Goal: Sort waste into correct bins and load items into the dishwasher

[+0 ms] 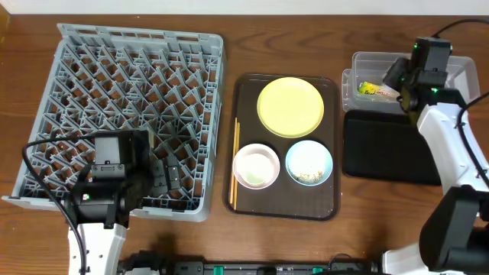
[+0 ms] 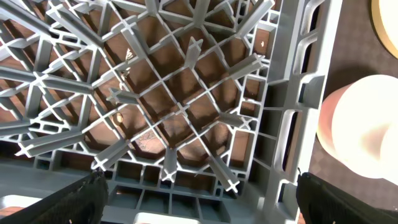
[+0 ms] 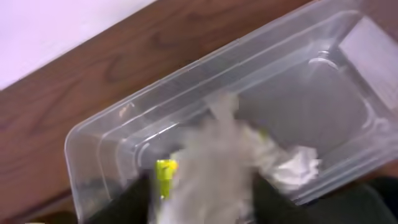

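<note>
My right gripper (image 1: 400, 81) hangs over the clear tub (image 1: 367, 58) at the back right. In the right wrist view its fingers (image 3: 202, 208) stand apart, with blurred crumpled white paper (image 3: 217, 155) between them over the tub (image 3: 118, 130). The green-yellow wrapper (image 3: 165, 175) lies in the tub, and also shows in the overhead view (image 1: 372, 90). The black tray (image 1: 390, 149) sits in front of the tub. The yellow plate (image 1: 290, 107), the white bowl (image 1: 256, 166) and the light-blue bowl (image 1: 309, 162) holding beige grains sit on the brown tray (image 1: 286, 214). My left gripper (image 1: 164, 179) is open and empty over the grey rack (image 1: 114, 76), at its front right corner (image 2: 186, 93).
Thin pale wooden sticks (image 1: 235, 164) lie along the brown tray's left edge. The white bowl (image 2: 360, 130) shows just right of the rack wall in the left wrist view. Cables run by both arm bases at the table's front.
</note>
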{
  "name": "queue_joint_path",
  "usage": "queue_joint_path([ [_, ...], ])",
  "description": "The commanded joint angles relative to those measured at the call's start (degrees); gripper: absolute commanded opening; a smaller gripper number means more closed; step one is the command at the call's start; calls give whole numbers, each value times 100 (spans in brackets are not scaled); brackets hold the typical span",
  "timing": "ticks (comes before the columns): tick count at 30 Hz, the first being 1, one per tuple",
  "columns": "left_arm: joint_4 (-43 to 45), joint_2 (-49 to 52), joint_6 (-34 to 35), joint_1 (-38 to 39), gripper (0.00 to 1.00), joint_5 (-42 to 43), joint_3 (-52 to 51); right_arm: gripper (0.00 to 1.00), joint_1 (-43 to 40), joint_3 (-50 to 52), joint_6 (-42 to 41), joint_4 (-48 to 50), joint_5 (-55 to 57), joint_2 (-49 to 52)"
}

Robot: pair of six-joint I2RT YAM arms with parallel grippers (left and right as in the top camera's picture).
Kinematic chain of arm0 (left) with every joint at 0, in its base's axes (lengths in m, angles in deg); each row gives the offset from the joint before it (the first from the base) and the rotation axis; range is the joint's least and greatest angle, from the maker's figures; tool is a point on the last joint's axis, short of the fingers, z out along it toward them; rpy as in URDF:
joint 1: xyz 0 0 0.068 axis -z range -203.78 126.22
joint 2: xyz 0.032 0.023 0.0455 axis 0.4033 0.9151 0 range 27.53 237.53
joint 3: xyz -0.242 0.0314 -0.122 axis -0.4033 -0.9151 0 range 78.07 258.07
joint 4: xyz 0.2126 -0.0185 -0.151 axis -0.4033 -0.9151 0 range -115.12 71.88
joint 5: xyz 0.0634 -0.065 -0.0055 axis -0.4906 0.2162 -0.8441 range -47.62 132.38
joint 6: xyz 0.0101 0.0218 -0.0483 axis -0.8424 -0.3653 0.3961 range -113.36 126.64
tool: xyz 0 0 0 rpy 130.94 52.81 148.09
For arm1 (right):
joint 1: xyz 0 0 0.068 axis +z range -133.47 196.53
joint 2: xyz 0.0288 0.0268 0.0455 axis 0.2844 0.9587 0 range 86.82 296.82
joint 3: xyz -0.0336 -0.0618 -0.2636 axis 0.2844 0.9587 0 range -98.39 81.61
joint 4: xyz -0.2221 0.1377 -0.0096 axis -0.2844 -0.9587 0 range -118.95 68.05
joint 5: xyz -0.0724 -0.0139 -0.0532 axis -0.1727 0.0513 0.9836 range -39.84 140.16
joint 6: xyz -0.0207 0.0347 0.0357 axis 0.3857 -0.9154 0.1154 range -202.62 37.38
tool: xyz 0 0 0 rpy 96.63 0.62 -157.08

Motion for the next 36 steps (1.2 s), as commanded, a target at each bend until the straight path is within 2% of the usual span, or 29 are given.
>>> queue_joint_path([
  [1, -7, -11, 33, 9, 97, -9, 136, 59, -17, -7, 592, 33, -457, -234],
  [4, -9, -11, 33, 9, 97, -9, 136, 73, -13, -7, 769, -227, -885, -699],
  [5, -9, -11, 33, 9, 97, -9, 136, 84, -13, -7, 772, -481, -1263, -935],
  [6, -7, -11, 33, 7, 97, -9, 136, 99, -13, -7, 769, -662, -1556, -1075],
  [8, -9, -11, 33, 9, 97, -9, 136, 99, -13, -4, 769, -1331, -2422, -1451],
  [10, -9, -11, 33, 9, 97, -9, 136, 91, 37, -4, 820, -1880, -2809, -1552],
  [12, -7, -11, 33, 9, 97, -9, 136, 99, 264, -2, 1196, -2708, -2997, -1552],
  [14, -7, -11, 33, 9, 97, -9, 136, 99, 564, 24, 1611, -3307, -2990, -1539],
  [17, -7, -11, 33, 7, 97, -9, 136, 90, 1209, 144, 2157, -3790, -2909, -1539],
  [21, -7, -11, 33, 9, 97, -11, 136, 87, 2334, 586, 2164, -3788, -2186, -1534],
  [24, -7, -11, 33, 9, 97, -9, 136, 75, 3029, 1115, 2164, -3222, -2072, -1532],
  [29, -7, -11, 33, 9, 97, -11, 136, 64, 3965, 2100, 2127, -1989, -1659, -1526],
  [34, -7, -11, 33, 9, 97, -9, 136, 63, 4260, 2616, 1794, -1276, -1191, -1478],
  [36, -7, -11, 33, 9, 97, -9, 136, 56, 4260, 2754, 1786, -1014, -1198, -1467],
])
